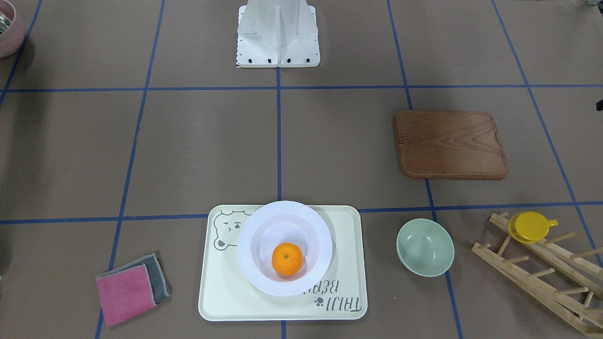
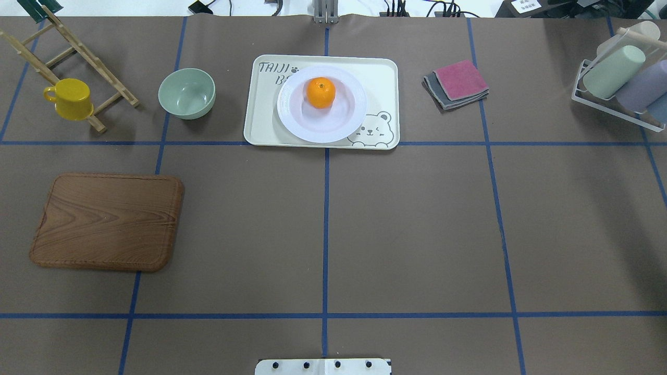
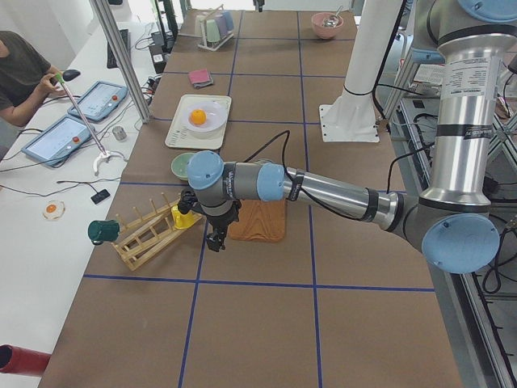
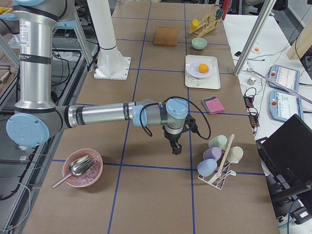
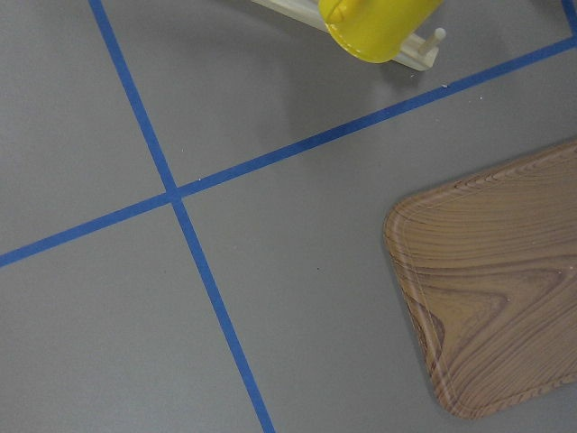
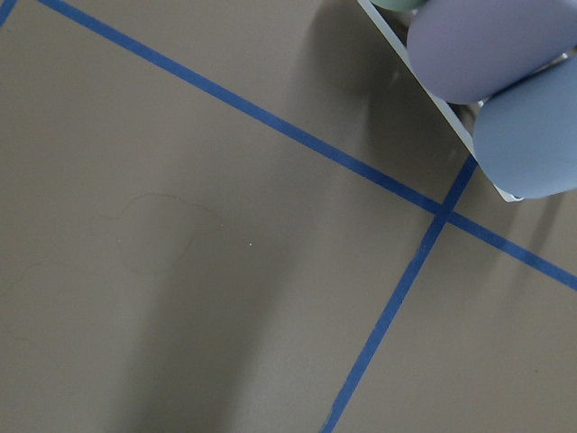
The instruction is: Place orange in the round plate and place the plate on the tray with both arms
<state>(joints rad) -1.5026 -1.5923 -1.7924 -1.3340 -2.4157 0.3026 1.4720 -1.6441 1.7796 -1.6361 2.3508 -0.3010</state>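
Note:
The orange [image 1: 287, 258] lies in the sunken centre of the white round plate [image 1: 249, 263]. The plate rests on the cream bear-print tray [image 1: 221, 296] at the table's far side, also seen from overhead as orange [image 2: 320, 92], plate [image 2: 297, 122] and tray [image 2: 260, 125]. Both arms are away from the tray. The left gripper [image 3: 214, 241] hangs over the table near the wooden board and the yellow cup. Beside the cup rack, the right gripper [image 4: 176, 148] hangs above bare table. They show only in the side views, so I cannot tell if they are open or shut.
A brown wooden board [image 2: 107, 221], a pale-green bowl [image 2: 186, 94] and a yellow cup [image 2: 70, 99] on a wooden rack lie on the left. Folded pink and grey cloths [image 2: 457, 83] and a cup rack [image 2: 620, 83] are on the right. A person [image 3: 20, 69] sits beside the table.

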